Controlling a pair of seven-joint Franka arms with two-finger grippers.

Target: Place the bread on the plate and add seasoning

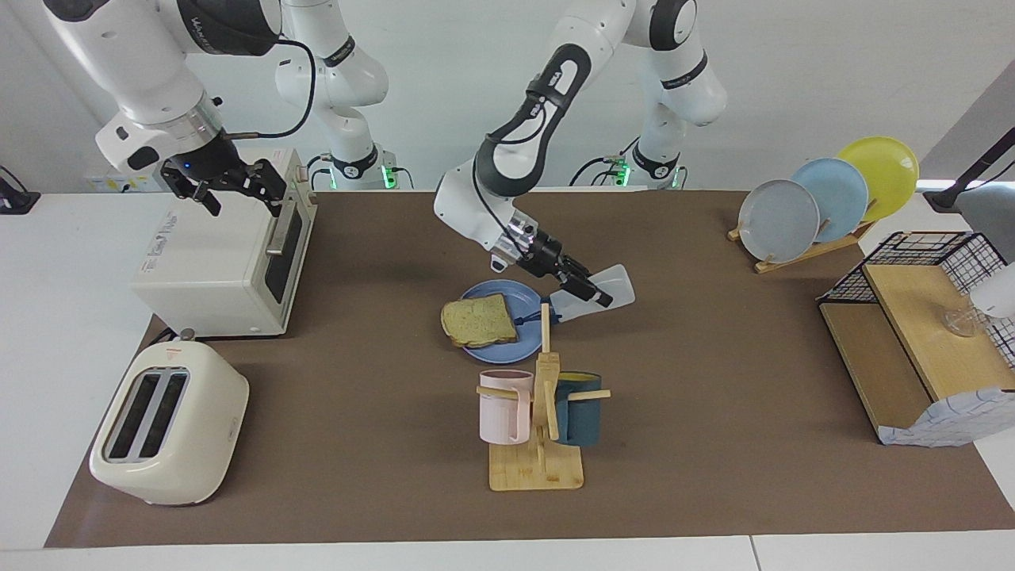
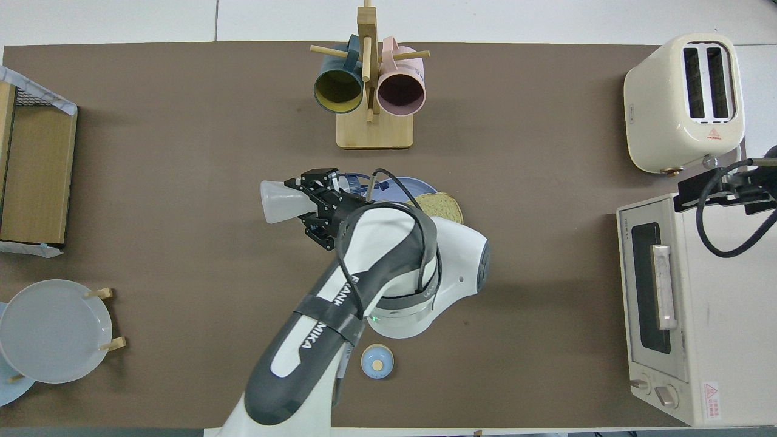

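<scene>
Starting at nine o'clock in the facing view, we see the right claw [image 1: 230,184] released and waiting over the toaster oven [image 1: 214,262], holding nothing. At centre, the bread [image 1: 478,321] already lies on the plate [image 1: 498,290], toward its nine o'clock with one edge over the rim, so we judge the first half done. At the plate's three o'clock the left claw [image 1: 593,293] is clenched on the seasoning bottle [image 1: 617,284], which hangs tilted with its dark cap lowest, at the plate's rim and not over the bread. We cannot tell whether any seasoning has landed, so we count that half unfinished; setting the bottle down would be left too. The bench [image 1: 714,412] carries a flat brown mat with white margins. On it, a toaster [image 1: 166,424] sits at eight o'clock, a mug rack [image 1: 538,420] at the plate's six o'clock, spare plates [image 1: 825,198] on a stand at two o'clock, and a wire shelf [image 1: 920,341] at three. A plain white wall [image 1: 793,63] stands at twelve.
</scene>
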